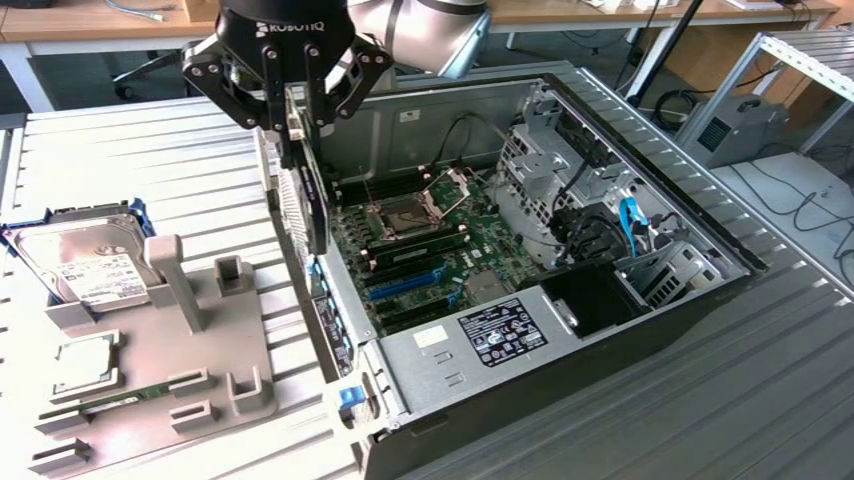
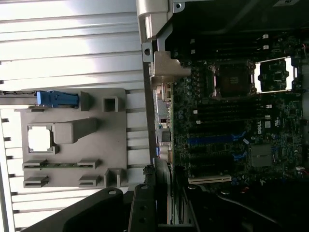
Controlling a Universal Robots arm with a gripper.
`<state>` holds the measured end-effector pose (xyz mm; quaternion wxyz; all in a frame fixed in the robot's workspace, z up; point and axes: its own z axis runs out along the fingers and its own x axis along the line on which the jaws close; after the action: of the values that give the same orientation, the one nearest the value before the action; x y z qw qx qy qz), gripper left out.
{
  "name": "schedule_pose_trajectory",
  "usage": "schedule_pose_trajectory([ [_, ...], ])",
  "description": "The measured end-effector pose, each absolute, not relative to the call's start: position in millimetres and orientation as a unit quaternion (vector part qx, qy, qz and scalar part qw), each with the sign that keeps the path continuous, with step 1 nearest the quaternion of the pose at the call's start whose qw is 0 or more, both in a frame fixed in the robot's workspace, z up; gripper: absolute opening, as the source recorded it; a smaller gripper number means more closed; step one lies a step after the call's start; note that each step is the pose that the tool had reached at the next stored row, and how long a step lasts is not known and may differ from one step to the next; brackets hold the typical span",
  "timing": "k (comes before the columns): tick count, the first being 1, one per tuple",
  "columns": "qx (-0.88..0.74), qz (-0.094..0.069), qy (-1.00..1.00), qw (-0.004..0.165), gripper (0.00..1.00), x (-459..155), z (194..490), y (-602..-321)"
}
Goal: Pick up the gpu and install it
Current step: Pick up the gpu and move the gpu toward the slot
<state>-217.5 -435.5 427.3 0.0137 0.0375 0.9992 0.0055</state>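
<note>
Gripper (image 1: 290, 140) is up at eleven o'clock in the exterior view, jaws clenched on the top edge of the gpu (image 1: 307, 210). The card hangs on edge over the computer case (image 1: 667, 225) at its nine o'clock wall, with the motherboard (image 1: 427, 240) just inside. The hard drive (image 1: 83, 265) sits well apart at nine o'clock.

The computer case (image 1: 400, 380) is bare matt grey sheet metal, the fixture tray (image 1: 147, 360) dull grey plastic, the hard drive (image 1: 87, 265) shiny metal with a paper label — the gpu (image 1: 310, 215) matt black.
</note>
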Motion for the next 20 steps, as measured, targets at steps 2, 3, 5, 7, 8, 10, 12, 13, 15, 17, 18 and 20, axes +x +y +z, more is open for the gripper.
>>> schedule_pose_trajectory([
  [2, 0.038, 0.005, 0.999, 0.014, 0.26, -216.2, 427.3, -435.5],
  [3, 0.038, 0.005, 0.999, 0.014, 0.26, -215.6, 427.3, -435.5],
  [5, 0.038, 0.005, 0.999, 0.014, 0.26, -214.0, 427.3, -435.5],
  [7, 0.038, 0.005, 0.999, 0.014, 0.26, -212.7, 427.3, -435.5],
  [8, 0.038, 0.005, 0.999, 0.014, 0.26, -212.0, 427.3, -435.5],
  [10, 0.038, 0.005, 0.999, 0.014, 0.26, -210.8, 427.3, -435.5],
  [12, 0.038, 0.005, 0.999, 0.014, 0.26, -209.5, 427.3, -435.5],
  [13, 0.038, 0.005, 0.999, 0.014, 0.26, -208.9, 427.4, -435.5],
  [15, 0.038, 0.005, 0.999, 0.014, 0.26, -207.6, 427.3, -435.5],
  [17, 0.038, 0.004, 0.999, 0.014, 0.26, -206.3, 427.4, -435.5],
  [18, 0.038, 0.004, 0.999, 0.014, 0.26, -205.7, 427.3, -435.5],
  [20, 0.038, 0.004, 0.999, 0.014, 0.26, -204.4, 427.3, -435.5],
])
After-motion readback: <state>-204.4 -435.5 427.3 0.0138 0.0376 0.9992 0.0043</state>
